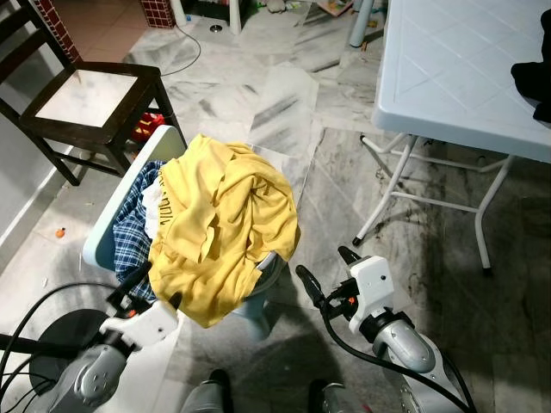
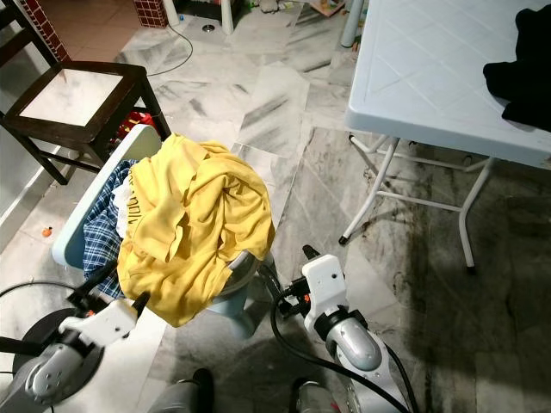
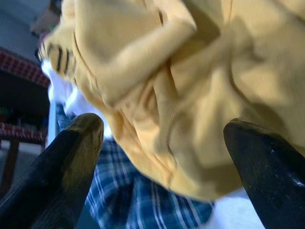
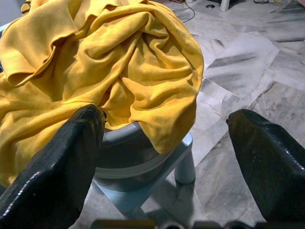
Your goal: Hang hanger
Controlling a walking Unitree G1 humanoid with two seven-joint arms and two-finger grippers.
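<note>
A yellow shirt [image 1: 224, 224] lies crumpled over a small light blue plastic chair [image 1: 164, 142], on top of a blue plaid cloth [image 1: 133, 237] and a bit of white fabric. My left gripper [image 1: 151, 291] is open at the shirt's lower front edge, its fingers close against the yellow fabric [image 3: 190, 95] with the plaid cloth [image 3: 138, 200] below. My right gripper [image 1: 323, 262] is open and empty just to the right of the chair, high above the floor. It points at the shirt's hanging side [image 4: 157, 86] and the chair's leg [image 4: 186, 167].
A dark wooden chair [image 1: 86, 95] stands at the back left. A white folding table [image 1: 456, 69] with a black cloth [image 1: 534, 77] on it is at the right, its legs [image 1: 387, 194] near my right arm. A black round base [image 1: 60, 335] and cables are at the lower left.
</note>
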